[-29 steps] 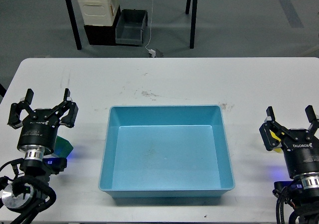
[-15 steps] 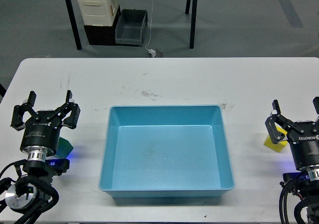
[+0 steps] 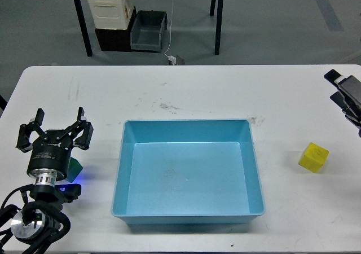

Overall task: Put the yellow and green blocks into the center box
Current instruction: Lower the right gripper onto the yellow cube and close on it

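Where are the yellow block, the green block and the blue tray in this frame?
yellow block (image 3: pixel 313 157): head view, on its front face, right of the tray.
green block (image 3: pixel 74 166): head view, on the visible corner behind the left gripper.
blue tray (image 3: pixel 188 122): head view, on the far rim.

Yellow block (image 3: pixel 313 157): small bright cube, on bench R of tray, well apart from it, turned a bit askew, nothing touching it. Green block (image 3: pixel 73 167): dark cube, on bench L of tray, mostly hidden behind the left end effector (image 3: pixel 54 134), only one corner shows. Tray (image 3: pixel 189 215): big light-blue rectangle, low sloped walls, rolled rim, bench centre, nothing inside.
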`<action>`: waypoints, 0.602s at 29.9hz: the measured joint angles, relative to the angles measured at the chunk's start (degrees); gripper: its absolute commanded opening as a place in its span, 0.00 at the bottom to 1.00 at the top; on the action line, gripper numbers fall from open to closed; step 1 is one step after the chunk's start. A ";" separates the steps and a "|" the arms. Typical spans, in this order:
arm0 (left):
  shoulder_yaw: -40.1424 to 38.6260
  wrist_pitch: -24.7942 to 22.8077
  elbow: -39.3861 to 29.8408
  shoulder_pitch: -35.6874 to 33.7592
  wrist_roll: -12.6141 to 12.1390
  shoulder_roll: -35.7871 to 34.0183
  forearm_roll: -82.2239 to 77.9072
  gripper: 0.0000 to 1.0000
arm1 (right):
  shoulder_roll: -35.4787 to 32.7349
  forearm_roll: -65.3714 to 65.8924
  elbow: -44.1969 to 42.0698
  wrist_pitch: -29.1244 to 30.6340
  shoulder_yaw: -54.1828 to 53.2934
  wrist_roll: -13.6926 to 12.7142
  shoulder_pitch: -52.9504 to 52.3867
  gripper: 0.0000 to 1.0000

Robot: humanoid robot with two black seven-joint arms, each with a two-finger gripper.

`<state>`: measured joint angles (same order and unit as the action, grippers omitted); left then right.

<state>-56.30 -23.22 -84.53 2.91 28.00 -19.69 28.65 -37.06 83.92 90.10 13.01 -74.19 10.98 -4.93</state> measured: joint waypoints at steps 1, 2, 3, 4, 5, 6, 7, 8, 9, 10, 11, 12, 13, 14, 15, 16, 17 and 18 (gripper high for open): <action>0.03 0.03 0.31 0.00 0.00 0.09 0.00 1.00 | -0.98 1.78 -1.49 0.00 1.97 2.75 -1.45 0.99; 0.04 0.06 0.55 0.00 0.00 0.17 0.00 1.00 | -1.91 3.54 -3.30 0.00 4.24 6.09 -3.25 0.99; 0.05 0.08 0.76 0.00 0.00 0.21 0.00 1.00 | -2.83 5.26 -5.00 0.00 6.60 9.42 -5.09 0.99; 0.05 0.07 0.86 0.00 0.00 0.24 0.00 1.00 | -3.80 6.87 -6.20 0.01 8.75 12.02 -6.61 0.99; 0.05 0.07 0.94 0.00 0.00 0.25 0.00 1.00 | -5.40 9.15 -7.25 0.02 11.51 14.26 -8.32 0.99; 0.05 0.07 1.04 -0.01 0.00 0.25 0.00 1.00 | -7.44 11.52 -7.90 0.03 14.32 15.59 -9.88 0.99; 0.04 0.07 1.10 -0.01 0.00 0.25 0.00 1.00 | -9.49 13.49 -8.22 0.03 16.72 16.24 -11.20 0.98; 0.01 0.07 1.15 -0.01 0.00 0.24 0.00 1.00 | -12.08 15.64 -8.45 0.05 19.54 16.65 -13.03 0.98; 0.00 0.06 1.19 -0.01 0.00 0.22 0.00 1.00 | -14.33 17.52 -8.58 0.05 22.32 16.84 -14.98 0.97; -0.01 0.05 1.20 -0.01 0.00 0.22 0.00 1.00 | -16.01 19.16 -8.65 0.05 25.19 16.94 -17.08 0.97; -0.02 0.04 1.20 -0.02 0.00 0.21 0.00 1.00 | -17.00 20.38 -8.73 0.06 27.78 16.98 -18.93 0.97; -0.02 0.03 1.22 -0.02 0.00 0.20 0.00 1.00 | -17.77 21.89 -8.91 0.08 31.05 17.02 -21.30 0.97; -0.02 0.03 1.24 0.00 0.00 0.22 0.00 1.00 | -18.37 23.47 -9.27 0.09 34.26 17.04 -23.80 0.97; -0.02 0.03 1.28 0.04 0.01 0.32 0.00 1.00 | -18.84 24.86 -9.80 0.09 37.09 17.05 -26.14 0.97; -0.01 0.03 1.33 0.11 0.00 0.52 0.00 1.00 | -19.27 26.40 -10.59 0.09 40.33 17.05 -28.99 0.97; 0.01 0.03 1.38 0.22 0.01 0.81 -0.01 1.00 | -19.53 27.65 -11.58 0.09 43.44 17.04 -31.75 0.97; 0.03 0.03 1.51 0.36 0.00 1.05 -0.05 1.00 | -19.55 28.44 -12.62 0.09 46.18 17.05 -34.15 0.97; 0.05 0.03 1.78 0.51 0.00 1.40 -0.08 1.00 | -19.48 29.13 -13.89 0.09 49.21 17.05 -36.74 0.97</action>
<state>-56.25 -23.19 -82.75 3.42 28.00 -18.29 28.57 -56.54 113.05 76.21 13.11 -24.98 28.03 -41.67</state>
